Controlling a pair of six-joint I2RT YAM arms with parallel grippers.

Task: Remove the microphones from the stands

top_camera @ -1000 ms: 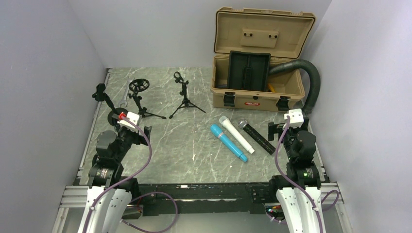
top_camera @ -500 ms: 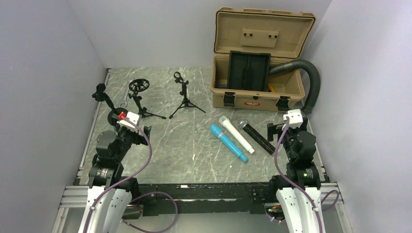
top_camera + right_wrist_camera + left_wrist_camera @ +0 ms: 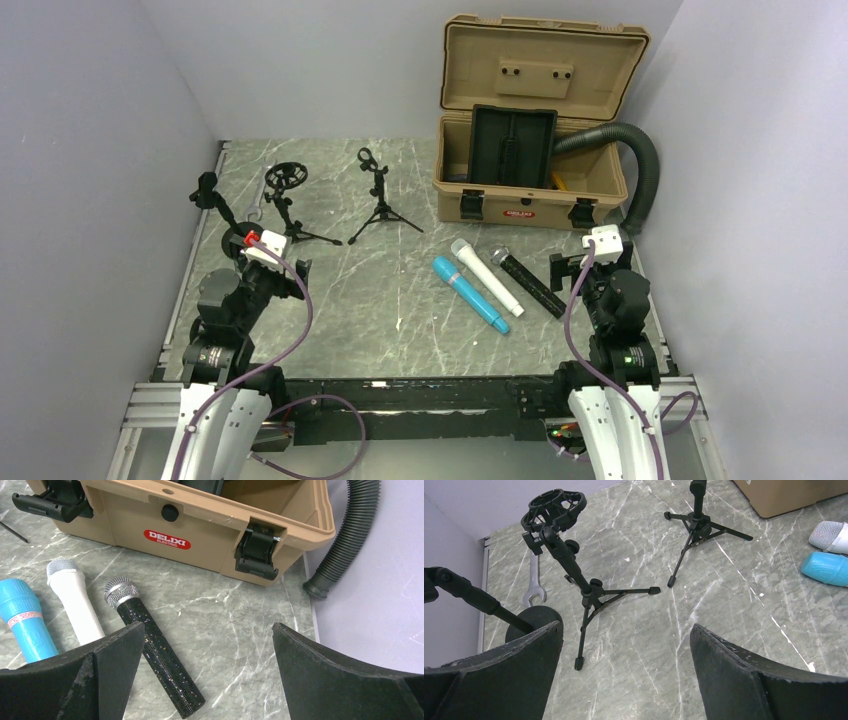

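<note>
Three microphones lie flat on the marble table: a blue one (image 3: pixel 470 294), a white one (image 3: pixel 487 277) and a black glittery one (image 3: pixel 530 284). Three black stands are at the back left: a tripod with a round shock mount (image 3: pixel 286 205), a tripod with a clip (image 3: pixel 380 200) and a round-based stand (image 3: pixel 215 200). None of them holds a microphone. My left gripper (image 3: pixel 625 627) is open and empty, just short of the shock-mount tripod (image 3: pixel 574 575). Open and empty too, my right gripper (image 3: pixel 208 626) hangs over bare table beside the black microphone (image 3: pixel 155 650).
A tan case (image 3: pixel 530 190) stands open at the back right, with a black insert inside. A ribbed black hose (image 3: pixel 640 170) curves round the case's right side. A wrench (image 3: pixel 534 585) lies near the left edge, by the round-based stand. Grey walls close in on both sides.
</note>
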